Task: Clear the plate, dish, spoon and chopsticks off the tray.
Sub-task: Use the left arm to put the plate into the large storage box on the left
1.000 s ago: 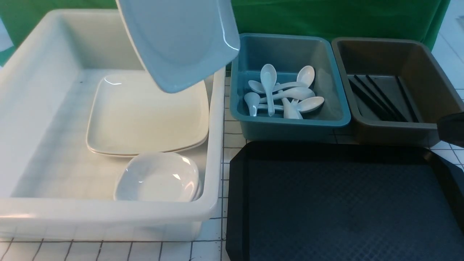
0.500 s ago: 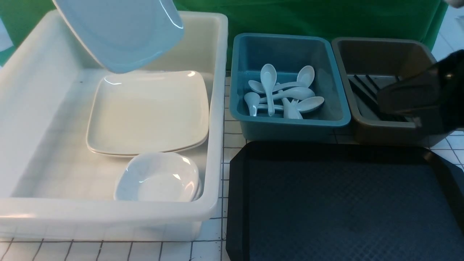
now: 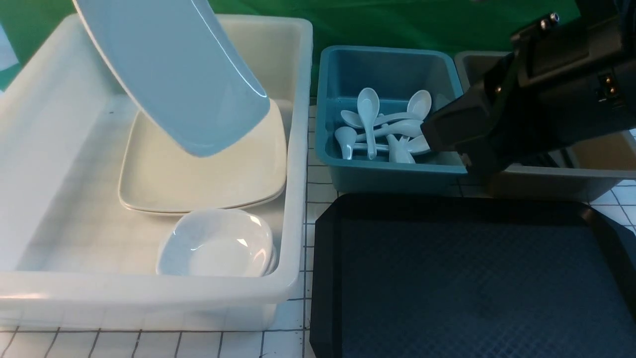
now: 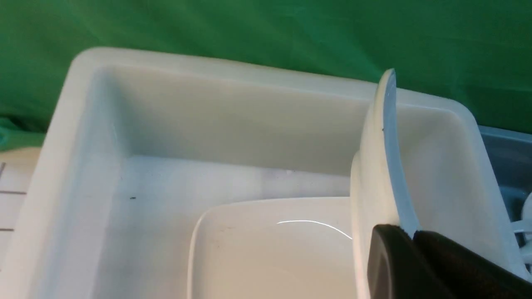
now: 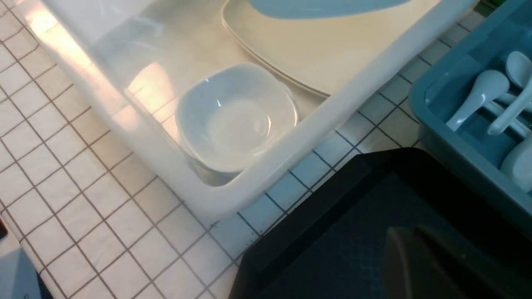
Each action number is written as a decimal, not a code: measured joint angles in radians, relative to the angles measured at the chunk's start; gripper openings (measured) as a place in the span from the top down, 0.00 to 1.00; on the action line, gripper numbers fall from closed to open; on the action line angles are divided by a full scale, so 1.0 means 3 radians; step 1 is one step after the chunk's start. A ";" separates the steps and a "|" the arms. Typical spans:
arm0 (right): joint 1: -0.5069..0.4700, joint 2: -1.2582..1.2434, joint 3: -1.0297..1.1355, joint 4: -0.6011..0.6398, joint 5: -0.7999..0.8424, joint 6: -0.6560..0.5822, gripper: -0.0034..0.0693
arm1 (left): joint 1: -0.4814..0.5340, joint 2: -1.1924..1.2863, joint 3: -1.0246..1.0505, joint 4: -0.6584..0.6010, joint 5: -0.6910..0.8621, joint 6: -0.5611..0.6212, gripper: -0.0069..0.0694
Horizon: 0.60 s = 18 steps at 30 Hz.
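— Green cloth behind, tiled tabletop below; why hold the plate [image 3: 174,79] tilted?

— So it slides onto the stacked plates [image 3: 203,169] in the white tub [image 3: 149,293]. My left pincer [image 4: 415,245] clamps its rim; my right pincer [image 3: 447,136] is closed, empty, above the bare tray [image 3: 472,278].

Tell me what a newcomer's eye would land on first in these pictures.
First, the large white plate, tilted steeply in the air over the white tub, pinched at its edge by the left end effector above the plates stacked inside. Next, the right arm, dark and bulky, reaching across in front of the teal tub of white spoons. Below it the black tray lies bare.
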 joint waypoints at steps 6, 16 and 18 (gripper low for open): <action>0.0007 0.0007 -0.0007 -0.0004 0.0022 -0.0011 0.95 | 0.0000 0.0000 0.0481 -0.0052 -0.0510 -0.0041 0.87; 0.0007 0.0014 -0.0007 -0.0004 0.0022 -0.0013 0.95 | 0.0005 0.0000 0.1149 -0.0084 -0.1111 -0.0110 0.87; 0.0007 0.0014 -0.0007 -0.0004 0.0022 -0.0013 0.95 | 0.0021 -0.0007 0.1258 -0.0084 -0.1216 -0.0120 0.87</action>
